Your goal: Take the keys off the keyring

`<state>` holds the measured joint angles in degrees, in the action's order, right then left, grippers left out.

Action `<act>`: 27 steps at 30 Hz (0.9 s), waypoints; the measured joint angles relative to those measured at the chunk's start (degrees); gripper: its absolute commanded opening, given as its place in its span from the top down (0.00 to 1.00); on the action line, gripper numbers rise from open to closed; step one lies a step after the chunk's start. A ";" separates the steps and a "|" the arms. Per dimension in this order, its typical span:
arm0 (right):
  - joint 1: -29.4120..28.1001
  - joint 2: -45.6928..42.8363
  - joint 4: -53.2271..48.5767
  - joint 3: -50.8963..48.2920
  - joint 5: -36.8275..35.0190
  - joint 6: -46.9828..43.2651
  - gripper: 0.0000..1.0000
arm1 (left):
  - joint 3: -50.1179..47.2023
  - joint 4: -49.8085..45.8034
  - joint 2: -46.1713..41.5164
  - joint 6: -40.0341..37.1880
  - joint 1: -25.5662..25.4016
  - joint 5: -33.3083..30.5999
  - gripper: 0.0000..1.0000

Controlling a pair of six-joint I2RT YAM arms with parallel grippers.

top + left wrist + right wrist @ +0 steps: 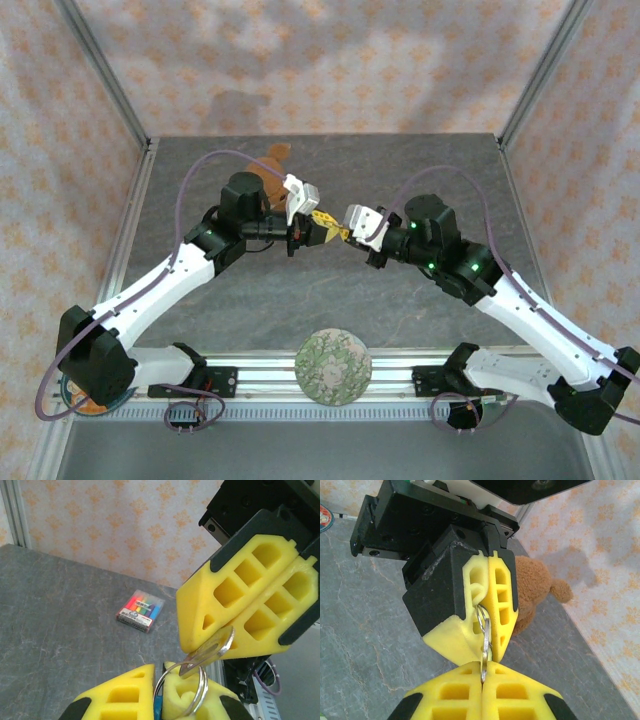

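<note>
Mid-table, lifted off the surface, L gripper (301, 236) & R gripper (347, 232) meet tip to tip w/ the keyring (186, 692) between them.

Around them: a brown teddy bear (270, 162) sits behind the L arm, partly covered by that wrist from above. In the R wrist view it's just past the L fingers; can't tell if it touches them. A multicoloured flat packet (141, 611) lies on the grey table (400, 300), well apart from both grippers. A round green-patterned disc (334, 366) rests at the near rail between the arm bases; can't tell if it's a plate, lid or mat. An orange thing (85, 403) by the L base is mostly hidden under the arm.

L gripper is closed on the keyring. The ring pokes out from between its yellow fingers (120, 695) and looks edge-on from the R wrist cam. R gripper is clamped on the silvery key (212, 649), pinched right at the tips, w/ the key's end passing through the ring. The blue key head (157, 705) is only a thin sliver btwn the L fingers beside the ring, the rest hidden. Can't tell if it's threaded on. From above, the keys are too small & lost among the yellow pads.
</note>
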<state>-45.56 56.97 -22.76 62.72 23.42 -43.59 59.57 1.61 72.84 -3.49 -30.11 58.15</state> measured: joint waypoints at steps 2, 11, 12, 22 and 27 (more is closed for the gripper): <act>-0.85 0.13 -0.22 0.33 -1.29 -0.24 1.00 | 0.66 -0.92 0.24 -0.02 0.24 0.59 1.00; -2.58 1.31 -1.73 1.84 -5.07 -1.53 1.00 | 3.34 -5.27 2.08 -1.09 1.11 2.71 1.00; -2.58 1.49 -1.77 2.01 -5.16 -1.66 1.00 | 3.41 -5.29 2.14 -1.14 1.27 2.78 1.00; -3.69 4.31 -2.62 4.04 -6.78 -3.21 1.00 | 4.26 -9.20 2.21 -2.82 2.51 2.97 1.00; -4.31 5.03 -2.54 4.15 -8.00 -3.65 1.00 | 4.26 -10.43 2.21 -3.34 2.82 2.91 1.00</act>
<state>-49.87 62.00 -25.30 66.87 15.42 -47.24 63.83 -8.82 75.05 -6.83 -27.29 61.06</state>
